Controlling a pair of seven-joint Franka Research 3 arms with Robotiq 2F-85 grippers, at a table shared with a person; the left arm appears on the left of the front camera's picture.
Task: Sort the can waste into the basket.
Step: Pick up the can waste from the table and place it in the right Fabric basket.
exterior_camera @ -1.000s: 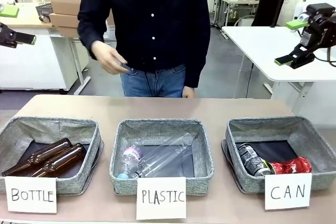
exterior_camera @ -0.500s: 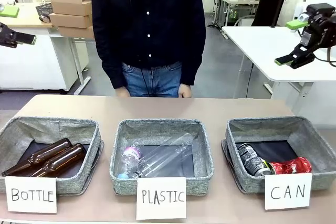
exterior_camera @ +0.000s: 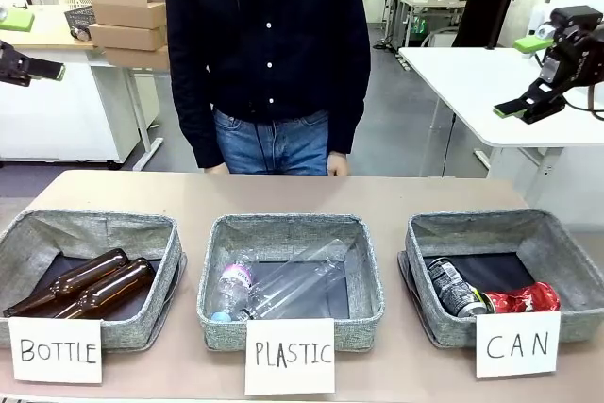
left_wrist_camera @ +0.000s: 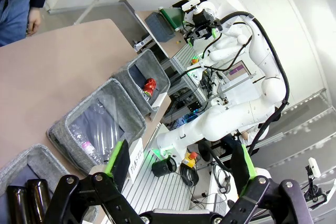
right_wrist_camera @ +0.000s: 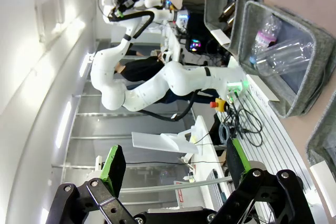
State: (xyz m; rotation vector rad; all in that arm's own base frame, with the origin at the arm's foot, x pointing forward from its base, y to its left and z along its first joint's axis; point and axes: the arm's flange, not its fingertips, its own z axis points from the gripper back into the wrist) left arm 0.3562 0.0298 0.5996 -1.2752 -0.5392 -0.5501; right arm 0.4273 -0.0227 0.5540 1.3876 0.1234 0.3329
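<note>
cans: red can (exterior_camera: 525, 300) and black can (exterior_camera: 454, 288) both sitting in the CAN basket (exterior_camera: 574, 257), lower right
left gripper (left_wrist_camera: 178, 160): jaws wide open, nothing held
right gripper (right_wrist_camera: 171, 163): same, open and empty

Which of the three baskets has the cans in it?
The basket on the robot's right, carded "CAN": it holds the red can and black can.

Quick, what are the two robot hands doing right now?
Left hand: open, holding nothing.
Right hand: open, holding nothing.
</note>
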